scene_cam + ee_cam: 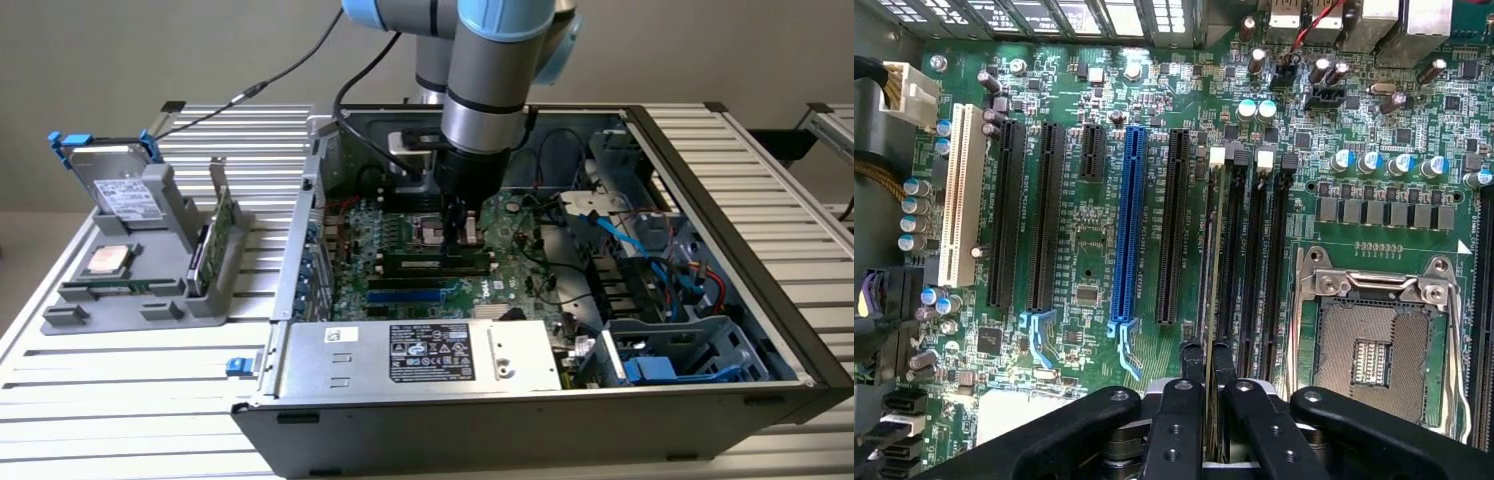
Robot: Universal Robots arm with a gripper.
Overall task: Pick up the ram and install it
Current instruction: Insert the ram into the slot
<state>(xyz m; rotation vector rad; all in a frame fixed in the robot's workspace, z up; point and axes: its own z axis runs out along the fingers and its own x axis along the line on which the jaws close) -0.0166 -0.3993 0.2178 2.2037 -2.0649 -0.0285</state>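
The claw was clamped on the ram, edge-on right over the black memory slots beside the CPU socket, and seating it cleanly probably meant keeping it square and pressing evenly.

Open computer case on slatted table, robot arm reaching inside, gripper low over the motherboard, grey parts holder at the exterior view's left
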